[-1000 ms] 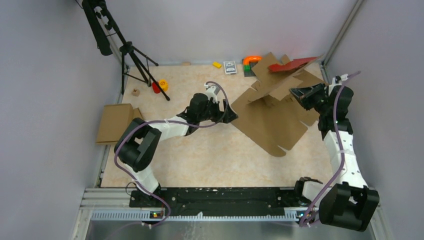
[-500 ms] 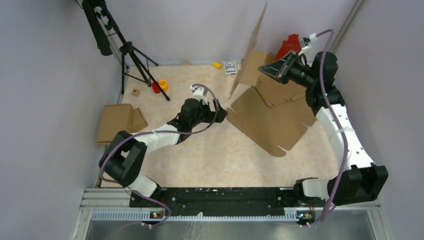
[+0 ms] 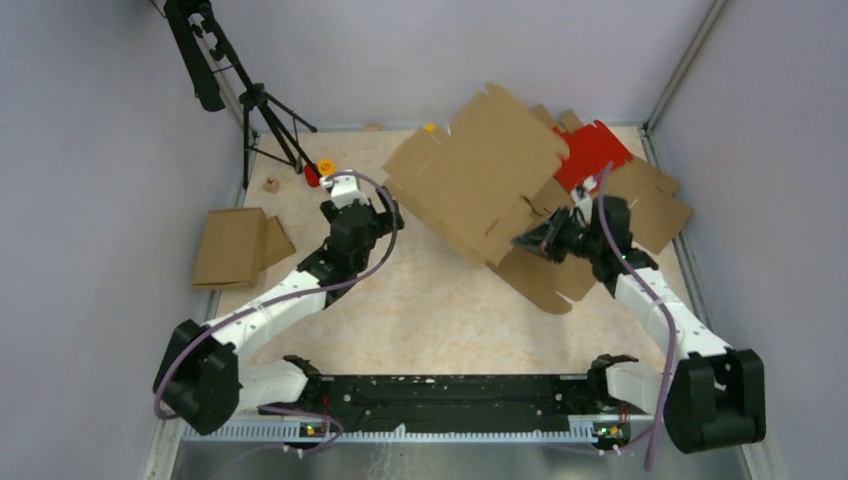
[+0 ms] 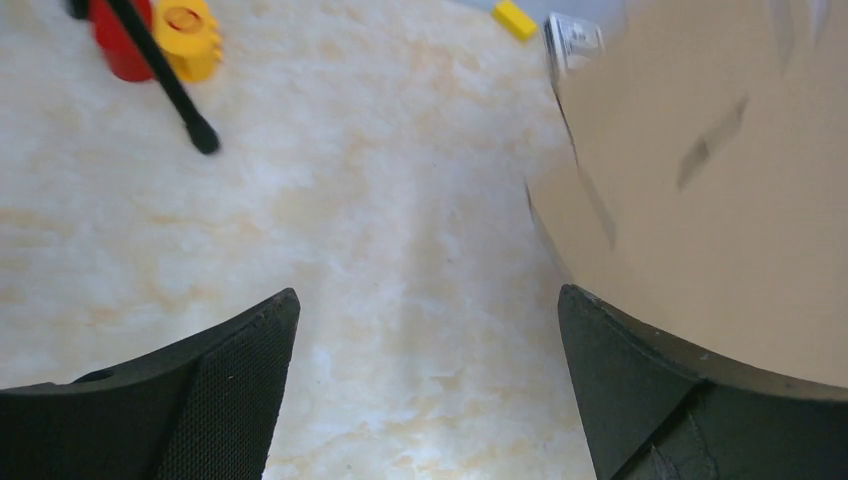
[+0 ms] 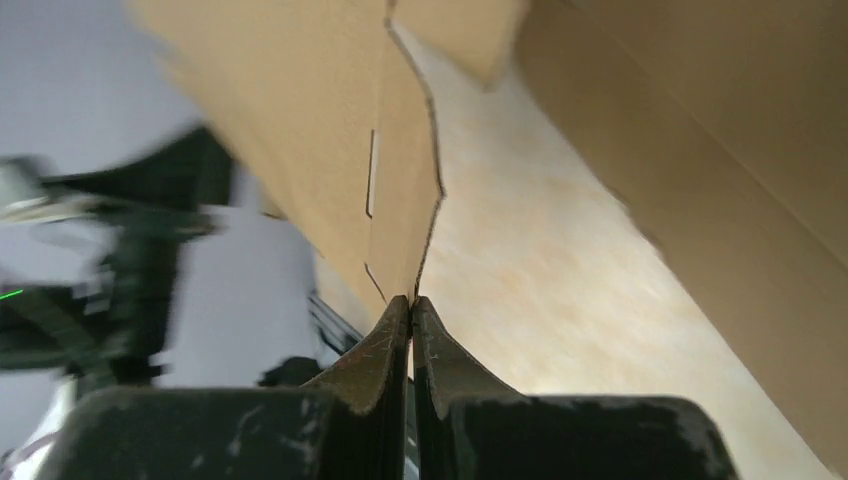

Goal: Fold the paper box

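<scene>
From above we see the paper box (image 3: 480,175) spread over the far right of the table (image 3: 420,300). One broad panel is raised off the table, and the red sheet (image 3: 590,150) lies on the box's far part. The right gripper (image 3: 527,242) sits at the raised panel's near edge. Only the right wrist view shows its fingers (image 5: 385,345) pressed together on a flap's corner (a thin pinch). The left gripper (image 3: 385,210) hangs just left of the box. Its wrist view alone shows the jaws spread wide with nothing between them, the cardboard edge beside one finger, and a yellow toy (image 4: 188,35) far left.
</scene>
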`<action>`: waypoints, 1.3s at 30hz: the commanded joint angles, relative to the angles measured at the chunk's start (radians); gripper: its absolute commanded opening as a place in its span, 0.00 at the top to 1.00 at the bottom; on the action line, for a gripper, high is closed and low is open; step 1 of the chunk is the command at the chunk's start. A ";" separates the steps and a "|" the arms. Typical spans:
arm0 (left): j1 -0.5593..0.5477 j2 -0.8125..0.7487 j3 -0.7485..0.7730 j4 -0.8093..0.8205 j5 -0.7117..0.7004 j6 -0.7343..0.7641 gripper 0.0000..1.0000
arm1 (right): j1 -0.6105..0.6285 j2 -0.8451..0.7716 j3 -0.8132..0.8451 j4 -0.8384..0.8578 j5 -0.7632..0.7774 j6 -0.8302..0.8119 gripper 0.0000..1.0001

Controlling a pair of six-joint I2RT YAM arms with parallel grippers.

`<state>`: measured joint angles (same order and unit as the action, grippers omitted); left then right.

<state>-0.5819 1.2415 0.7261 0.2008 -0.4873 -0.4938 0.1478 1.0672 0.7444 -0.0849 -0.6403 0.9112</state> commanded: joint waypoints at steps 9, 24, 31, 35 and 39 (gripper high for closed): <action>0.004 -0.104 -0.053 -0.152 0.038 -0.032 0.01 | 0.153 -0.053 -0.340 -0.139 0.074 -0.198 1.00; 0.081 -0.122 -0.067 -0.580 0.244 -0.113 0.02 | 0.220 -0.122 -0.339 -0.231 0.300 -0.232 0.96; 0.090 -0.011 -0.006 -0.718 0.420 -0.110 0.02 | 0.219 -0.056 -0.262 -0.267 0.344 -0.292 0.85; 0.091 -0.001 -0.050 -0.702 0.542 -0.108 0.02 | 0.219 -0.049 -0.271 -0.235 0.321 -0.283 0.70; 0.091 -0.022 -0.101 -0.652 0.604 -0.113 0.05 | 0.220 -0.045 -0.295 -0.193 0.305 -0.268 0.61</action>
<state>-0.4919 1.2449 0.6640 -0.4805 0.0010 -0.6041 0.3580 1.0111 0.4412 -0.3382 -0.3279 0.6460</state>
